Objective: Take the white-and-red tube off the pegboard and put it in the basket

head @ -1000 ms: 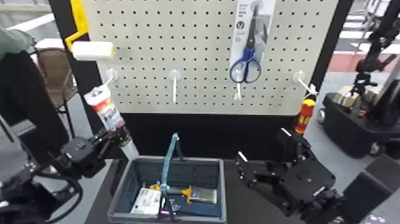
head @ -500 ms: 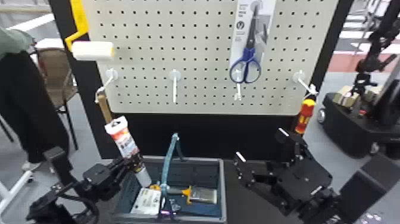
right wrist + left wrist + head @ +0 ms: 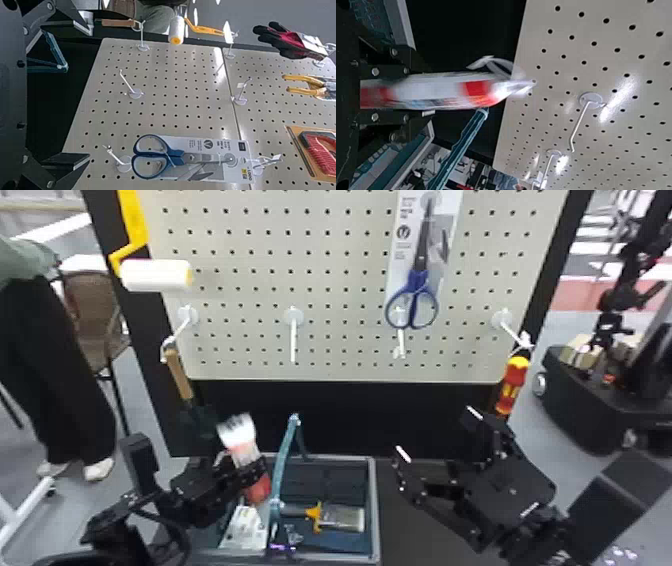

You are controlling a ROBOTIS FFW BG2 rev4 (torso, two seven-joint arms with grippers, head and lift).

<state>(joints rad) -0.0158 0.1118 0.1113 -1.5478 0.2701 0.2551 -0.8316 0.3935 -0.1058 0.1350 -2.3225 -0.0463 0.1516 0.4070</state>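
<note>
Gripping the white-and-red tube (image 3: pixel 245 451) tilted at the basket's (image 3: pixel 371 500) left side, fingers closed round it, the left gripper (image 3: pixel 257 472) may snag the upright handle (image 3: pixel 284 460) if lowered askew; right gripper (image 3: pixel 438 434) wide open, empty.

Dark surface (image 3: pixel 402 535); grey-rimmed basket (image 3: pixel 373 500) sitting on it

the basket (image 3: pixel 371 510) sits below and before the pegboard (image 3: pixel 330 297). in it, a packet (image 3: pixel 245 527) lies left, a paintbrush (image 3: pixel 342 519) right; the tube (image 3: pixel 256 457) is at its left side. scissors (image 3: pixel 417 297) hang right of the board's centre, a screwdriver (image 3: pixel 511 385) farther right, a roller (image 3: pixel 156 275) by the left edge.
</note>
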